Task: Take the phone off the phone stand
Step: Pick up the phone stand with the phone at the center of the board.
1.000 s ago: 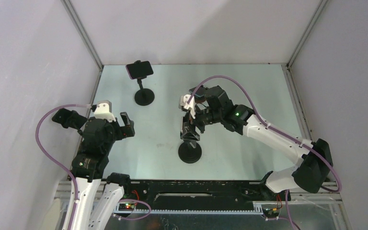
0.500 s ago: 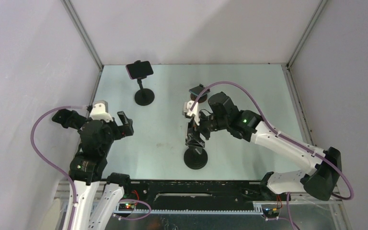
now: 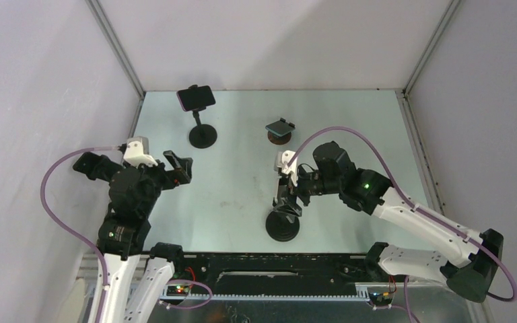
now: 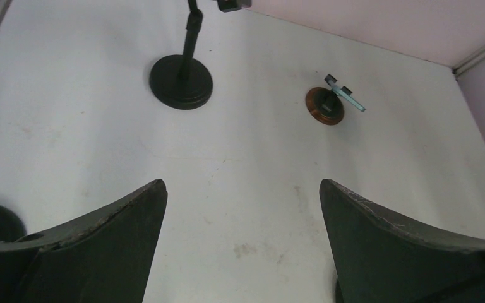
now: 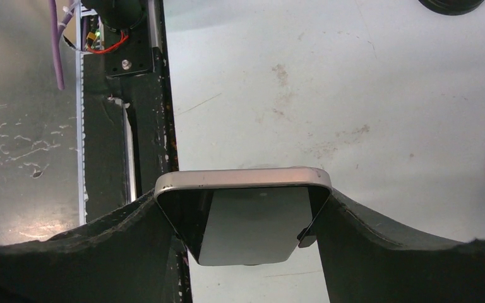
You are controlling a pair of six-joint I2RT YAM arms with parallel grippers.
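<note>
The step in hand is the grip-and-lift: the right claw (image 3: 287, 195) is clamped on the phone (image 5: 243, 218), one finger flat against each long side, as the right wrist view shows plainly. The phone sits at the top of its stand (image 3: 283, 227), whose round black base rests on the bench (image 3: 350, 114) near the middle of the near edge. From above, the claw hangs directly over that base. A small dark piece shows against the phone's lower right corner in the wrist view, and I take it for part of the stand's cradle, so the phone does not look free yet, though I cannot tell for certain.

The left claw (image 4: 241, 189) is spread wide and holds nothing, hovering over the left side of the bench. A second stand (image 3: 202, 134) with its own phone stands near the far left corner, and a small holder (image 3: 279, 130) on a brown disc sits toward the far edge, both well apart from the work.

The next move, as I judge it, calls for drawing the phone up and out of the cradle with the clamp firm. The base is not held down, so it may come along or tip; the idle left claw could pin it
</note>
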